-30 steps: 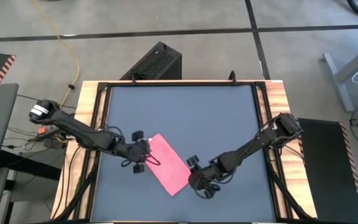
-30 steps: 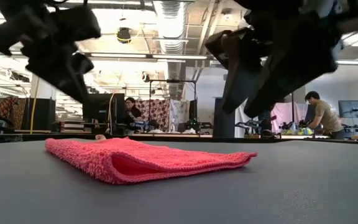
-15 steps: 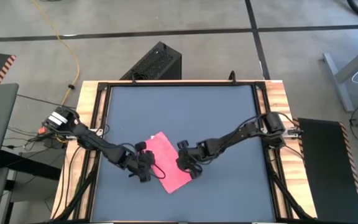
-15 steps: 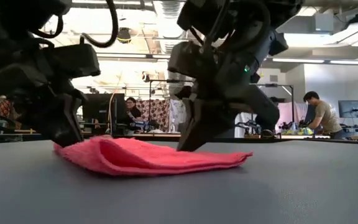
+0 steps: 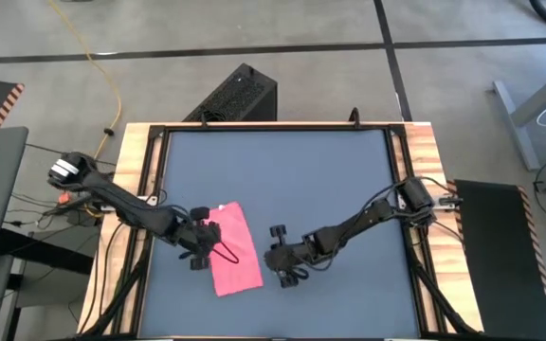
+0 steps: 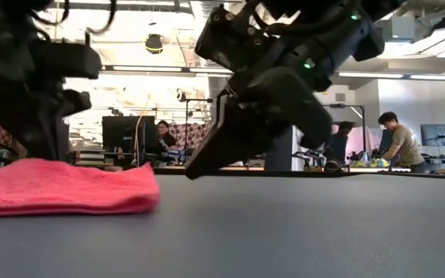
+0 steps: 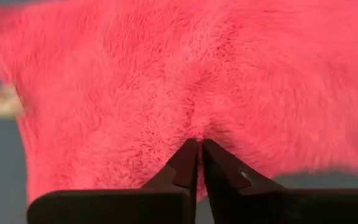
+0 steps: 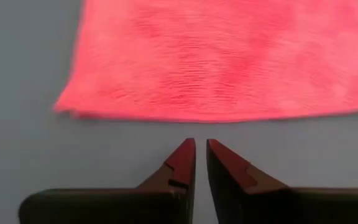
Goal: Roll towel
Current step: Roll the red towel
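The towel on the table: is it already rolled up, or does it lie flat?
Flat, not rolled: the towel shows as a flat rectangle from above and a low slab in the low view. Whether it is folded double cannot be told.

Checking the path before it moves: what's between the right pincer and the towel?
Nothing: in the right wrist view, only bare grey table separates the right pincer from the towel.

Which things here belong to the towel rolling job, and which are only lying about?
Belong to the job:
- towel, folded flat
- left gripper, pinching the towel's edge
- right gripper, beside the towel, not touching it

Lying about:
- black box behind the table
- yellow cable on the floor
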`<state>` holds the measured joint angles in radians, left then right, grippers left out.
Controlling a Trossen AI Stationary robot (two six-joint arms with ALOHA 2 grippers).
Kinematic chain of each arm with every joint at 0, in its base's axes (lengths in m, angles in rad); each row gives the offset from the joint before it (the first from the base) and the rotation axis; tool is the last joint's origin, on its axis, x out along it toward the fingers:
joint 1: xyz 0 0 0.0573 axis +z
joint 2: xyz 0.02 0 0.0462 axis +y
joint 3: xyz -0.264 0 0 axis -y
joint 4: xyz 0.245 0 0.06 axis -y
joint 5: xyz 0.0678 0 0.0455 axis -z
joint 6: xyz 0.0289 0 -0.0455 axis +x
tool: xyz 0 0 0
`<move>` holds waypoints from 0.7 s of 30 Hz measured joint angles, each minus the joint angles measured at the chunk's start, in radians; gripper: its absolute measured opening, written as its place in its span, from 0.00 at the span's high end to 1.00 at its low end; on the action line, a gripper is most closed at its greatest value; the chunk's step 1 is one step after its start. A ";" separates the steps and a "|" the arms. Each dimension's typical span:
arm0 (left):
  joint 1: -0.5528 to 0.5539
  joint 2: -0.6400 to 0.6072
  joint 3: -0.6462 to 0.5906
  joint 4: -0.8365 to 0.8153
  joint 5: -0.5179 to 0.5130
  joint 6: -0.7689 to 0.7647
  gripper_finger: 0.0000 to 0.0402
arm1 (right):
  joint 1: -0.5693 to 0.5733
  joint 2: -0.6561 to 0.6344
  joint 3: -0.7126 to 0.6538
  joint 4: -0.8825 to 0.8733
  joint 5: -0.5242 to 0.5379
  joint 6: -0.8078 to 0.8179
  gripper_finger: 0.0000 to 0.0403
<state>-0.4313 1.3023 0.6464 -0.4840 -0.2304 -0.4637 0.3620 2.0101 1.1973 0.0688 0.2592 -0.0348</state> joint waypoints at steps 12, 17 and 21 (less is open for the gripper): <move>-0.146 -0.128 0.000 0.099 -0.017 -0.128 0.79 | 0.044 -0.009 0.001 0.074 -0.225 -0.291 0.81; -0.283 0.022 0.001 0.444 -0.039 -0.091 0.72 | 0.073 0.008 0.000 0.086 -0.225 -0.343 0.72; -0.351 0.151 0.002 0.588 -0.091 -0.030 0.68 | 0.074 0.007 0.002 0.113 -0.205 -0.378 0.63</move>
<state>-0.7823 1.4530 0.6480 0.1044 -0.3215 -0.4939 0.4361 2.0170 1.1988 0.1815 0.0537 -0.4133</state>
